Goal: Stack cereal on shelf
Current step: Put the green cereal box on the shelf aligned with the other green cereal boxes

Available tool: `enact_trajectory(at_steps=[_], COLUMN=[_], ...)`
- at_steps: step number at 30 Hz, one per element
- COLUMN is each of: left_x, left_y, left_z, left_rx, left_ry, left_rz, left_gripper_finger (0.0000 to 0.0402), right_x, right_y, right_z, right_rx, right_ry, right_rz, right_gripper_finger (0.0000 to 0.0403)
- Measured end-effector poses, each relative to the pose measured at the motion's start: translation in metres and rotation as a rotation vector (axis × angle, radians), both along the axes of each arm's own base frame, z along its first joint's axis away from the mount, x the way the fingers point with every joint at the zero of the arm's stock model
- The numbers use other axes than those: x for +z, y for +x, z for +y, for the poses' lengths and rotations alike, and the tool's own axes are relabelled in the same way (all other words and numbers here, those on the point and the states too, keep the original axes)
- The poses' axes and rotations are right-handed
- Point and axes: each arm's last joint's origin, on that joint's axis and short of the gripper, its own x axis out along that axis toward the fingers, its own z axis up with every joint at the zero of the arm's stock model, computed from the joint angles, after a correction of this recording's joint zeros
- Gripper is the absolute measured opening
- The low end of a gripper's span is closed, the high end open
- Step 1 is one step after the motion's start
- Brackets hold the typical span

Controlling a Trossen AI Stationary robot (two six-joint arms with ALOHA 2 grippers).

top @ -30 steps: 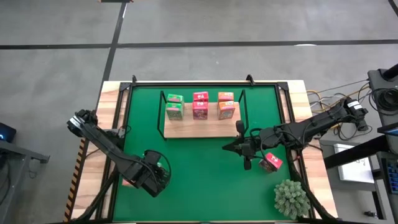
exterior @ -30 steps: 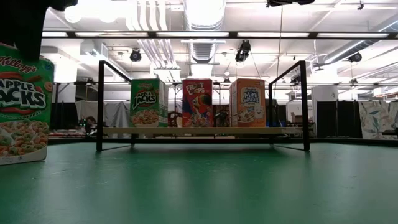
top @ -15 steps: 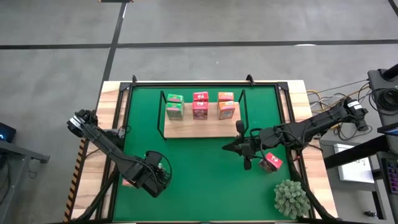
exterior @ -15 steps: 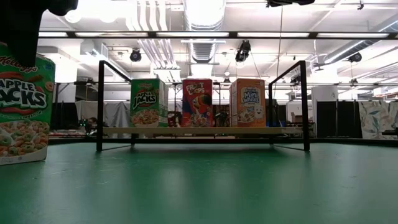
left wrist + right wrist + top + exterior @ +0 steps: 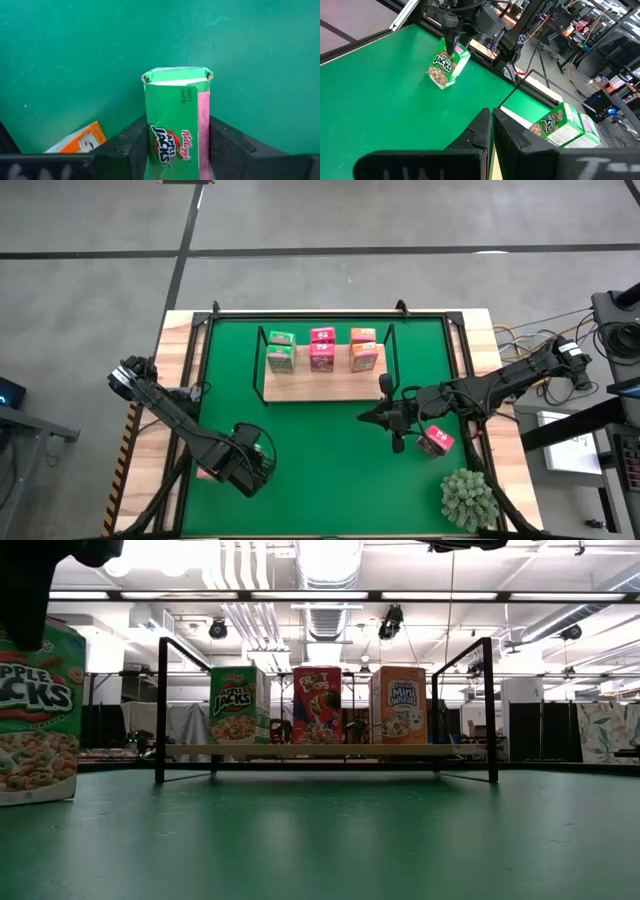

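Overhead, the left gripper [image 5: 252, 461] grasps a green cereal box [image 5: 258, 450] near the mat's front-left, well apart from the shelf [image 5: 322, 385]. Low down, that box [image 5: 35, 710] stands upright on the mat. At its wrist, fingers [image 5: 127, 145] flank it. The right gripper [image 5: 491, 122] is clenched, empty.

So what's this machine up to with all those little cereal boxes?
Two robot arms are putting toy cereal boxes on a small wooden shelf. The left pincer grips a green Apple Jacks box at the mat's near-left side, with an orange box lying beside it. The right pincer is shut and empty, near the shelf's right end. Green, pink-red and orange boxes already stand on the shelf.
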Motion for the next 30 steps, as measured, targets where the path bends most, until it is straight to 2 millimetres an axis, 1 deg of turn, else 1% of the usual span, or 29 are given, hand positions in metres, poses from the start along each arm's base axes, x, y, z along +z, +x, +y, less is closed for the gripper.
enact_trajectory(at_steps=[3,5,9,14,19,22,24,26,30], left_x=[0.001,0.007,0.028,0.061,0.085,0.093,0.095,0.094,0.086], left_y=[0.000,0.003,0.013,0.034,0.054,0.064,0.069,0.072,0.077], left_z=[0.000,-0.002,-0.002,0.011,0.039,0.057,0.072,0.090,0.129], left_rx=[0.000,-0.042,-0.203,-0.448,-0.747,-0.959,-1.072,-1.124,-1.127], left_ry=[-0.011,-0.022,0.010,0.133,0.286,0.379,0.430,0.450,0.446], left_rz=[0.007,-0.007,-0.079,-0.181,-0.177,-0.130,-0.076,-0.015,0.093], left_gripper_finger=[0.0134,0.0129,0.0129,0.0130,0.0130,0.0130,0.0130,0.0130,0.0130], right_x=[-0.001,-0.002,-0.002,-0.002,-0.002,-0.002,-0.002,-0.003,-0.004], right_y=[0.000,0.000,0.000,0.000,0.000,0.000,-0.001,-0.001,-0.001], right_z=[0.000,0.000,0.000,0.000,0.000,0.000,0.000,0.000,0.000], right_rx=[0.000,0.000,0.000,0.002,0.005,0.005,0.005,0.004,0.002], right_ry=[-0.004,-0.005,-0.006,-0.012,-0.023,-0.023,-0.024,-0.024,-0.021], right_rz=[0.012,0.017,0.017,0.016,0.015,0.015,0.019,0.027,0.044], right_gripper_finger=[0.0011,0.0011,0.0011,0.0011,0.0011,0.0011,0.0011,0.0011,0.0011])
